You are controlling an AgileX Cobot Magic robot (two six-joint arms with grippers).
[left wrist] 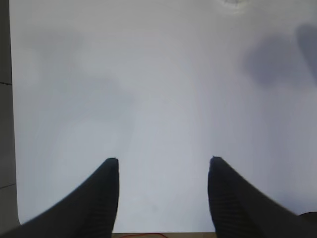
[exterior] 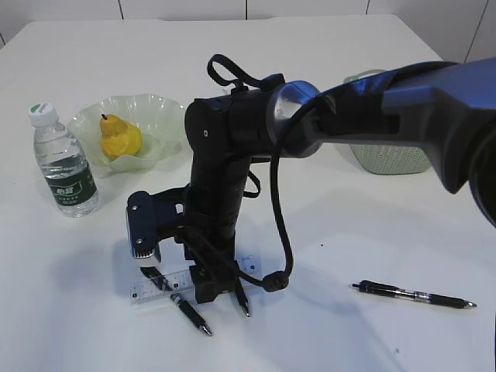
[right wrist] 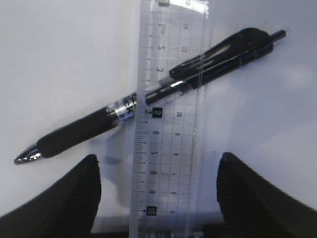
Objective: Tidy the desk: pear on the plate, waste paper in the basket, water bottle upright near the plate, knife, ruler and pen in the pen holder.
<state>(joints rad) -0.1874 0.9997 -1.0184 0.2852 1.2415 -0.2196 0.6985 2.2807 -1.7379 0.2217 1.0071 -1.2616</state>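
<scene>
My right gripper [exterior: 221, 293] [right wrist: 158, 157] hangs open just above the desk [exterior: 349, 232], its fingers on either side of the clear ruler [exterior: 155, 285] [right wrist: 168, 124]. A black pen [exterior: 186, 308] [right wrist: 148, 99] lies crossed with the ruler, seemingly under it. A second pen [exterior: 415, 295] lies at the front right. The yellow pear [exterior: 120, 138] sits on the green plate [exterior: 167, 105]. Left of the plate, the water bottle [exterior: 66, 163] stands upright. My left gripper [left wrist: 163, 161] is open over bare desk [left wrist: 158, 99]. Knife, waste paper and pen holder are out of view.
The grey-green basket [exterior: 391, 159] stands at the back right, partly hidden behind my right arm [exterior: 372, 105], which reaches across from the right. The desk's near edge shows at the bottom of the left wrist view.
</scene>
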